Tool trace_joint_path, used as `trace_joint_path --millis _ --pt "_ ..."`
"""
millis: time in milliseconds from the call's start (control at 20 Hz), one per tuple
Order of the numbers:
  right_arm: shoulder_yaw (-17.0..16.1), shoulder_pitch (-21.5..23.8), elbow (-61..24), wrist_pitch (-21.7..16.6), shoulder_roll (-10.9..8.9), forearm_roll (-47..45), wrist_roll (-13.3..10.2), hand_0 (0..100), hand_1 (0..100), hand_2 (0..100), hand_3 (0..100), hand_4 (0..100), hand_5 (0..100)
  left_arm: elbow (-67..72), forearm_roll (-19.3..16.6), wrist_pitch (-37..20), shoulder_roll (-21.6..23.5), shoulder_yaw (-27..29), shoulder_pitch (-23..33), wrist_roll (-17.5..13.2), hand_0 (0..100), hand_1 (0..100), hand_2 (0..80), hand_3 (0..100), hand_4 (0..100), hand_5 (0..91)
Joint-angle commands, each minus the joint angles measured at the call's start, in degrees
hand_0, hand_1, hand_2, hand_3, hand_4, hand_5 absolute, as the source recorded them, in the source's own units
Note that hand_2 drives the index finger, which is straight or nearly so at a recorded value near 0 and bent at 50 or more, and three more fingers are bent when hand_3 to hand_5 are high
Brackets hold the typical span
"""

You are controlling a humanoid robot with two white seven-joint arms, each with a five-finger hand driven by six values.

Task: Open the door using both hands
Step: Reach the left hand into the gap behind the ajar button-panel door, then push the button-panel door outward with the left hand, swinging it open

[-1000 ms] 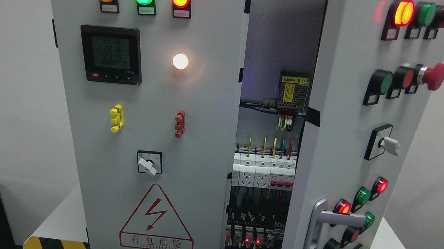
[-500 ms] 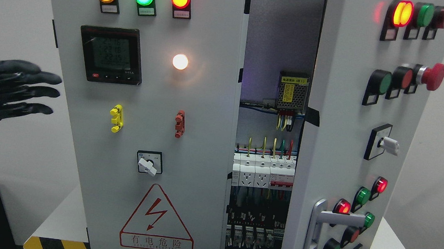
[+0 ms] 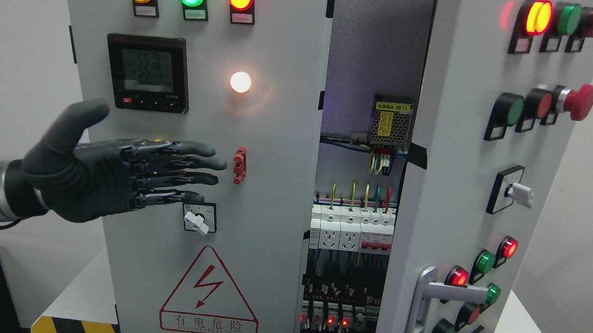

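Note:
The grey electrical cabinet has two doors. Its right door [image 3: 455, 163] is swung partly open, with a silver lever handle [image 3: 429, 298] low on its face. The left door [image 3: 262, 195] stands closed and carries a meter [image 3: 148, 73], three lamps and a red clip [image 3: 240, 166]. My left hand [image 3: 169, 169], dark grey, comes in from the left edge and is held flat in front of the left door, fingers stretched out toward the red clip and holding nothing. It covers the yellow clip. The right hand does not show.
Through the gap between the doors I see wiring, white breakers [image 3: 350, 226] and a yellow-labelled power supply [image 3: 391, 121]. A rotary switch [image 3: 198, 218] sits just under my fingers. The cabinet stands on a white table [image 3: 77, 292] with a yellow-black striped edge.
My left hand has come up from the lower left edge and moved right, from beside the cabinet to in front of the left door. The doors have not moved.

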Motion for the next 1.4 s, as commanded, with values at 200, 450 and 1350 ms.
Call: trace_joint_path --millis 200,450,1350 --pt "-0.06 -0.44 0.53 -0.02 0.07 -0.62 0.03 0 0 0 0 0 0 2.06 7.46 0.52 -22.28 -0.11 -1.66 0.89 0 0 0.0 0 0 0.0" --pt "0.02 -0.44 0.53 -0.02 -0.02 -0.62 0.03 0 0 0 0 0 0 8.48 6.33 5.34 -32.30 9.20 1.32 4.85 0 0 0.0 0 0 0.0" --pt "-0.06 -0.44 0.53 0.06 -0.02 -0.53 0.03 0 0 0 0 0 0 11.13 -17.46 13.44 -57.53 26.97 11.07 20.12 0 0 0.0 0 0 0.0"
